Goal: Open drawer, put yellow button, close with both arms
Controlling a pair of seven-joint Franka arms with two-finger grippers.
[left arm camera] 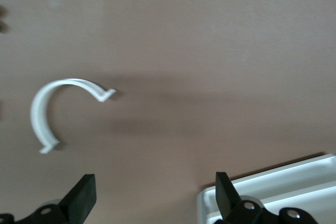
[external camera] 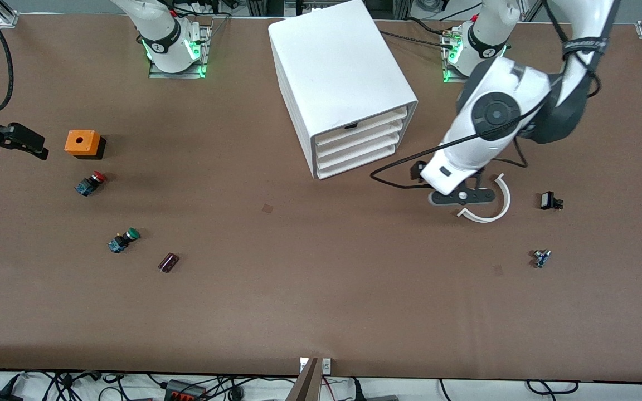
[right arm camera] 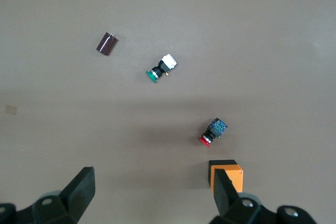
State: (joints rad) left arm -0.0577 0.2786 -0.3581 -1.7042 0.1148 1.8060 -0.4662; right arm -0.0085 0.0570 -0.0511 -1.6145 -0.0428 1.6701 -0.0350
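The white cabinet [external camera: 337, 72] stands at the table's middle, near the robots' bases. The drawer [external camera: 363, 123], its uppermost tray, is shut flush with the three lower trays. A corner of the cabinet shows in the left wrist view [left arm camera: 273, 198]. No yellow button shows in any view. My left gripper [external camera: 462, 196] hangs over the table beside the cabinet, toward the left arm's end. It is open and empty [left arm camera: 155, 195]. My right gripper [external camera: 34, 146] is at the right arm's end of the table, beside an orange box [external camera: 82, 143]. It is open and empty [right arm camera: 152, 192].
A white curved clip [external camera: 491, 209] lies by the left gripper [left arm camera: 58, 108]. A black part [external camera: 549, 201] and a small blue part [external camera: 541, 258] lie nearby. A red-capped button [external camera: 90, 182], a green-capped button [external camera: 123, 240] and a dark cylinder [external camera: 168, 262] lie near the orange box [right arm camera: 228, 174].
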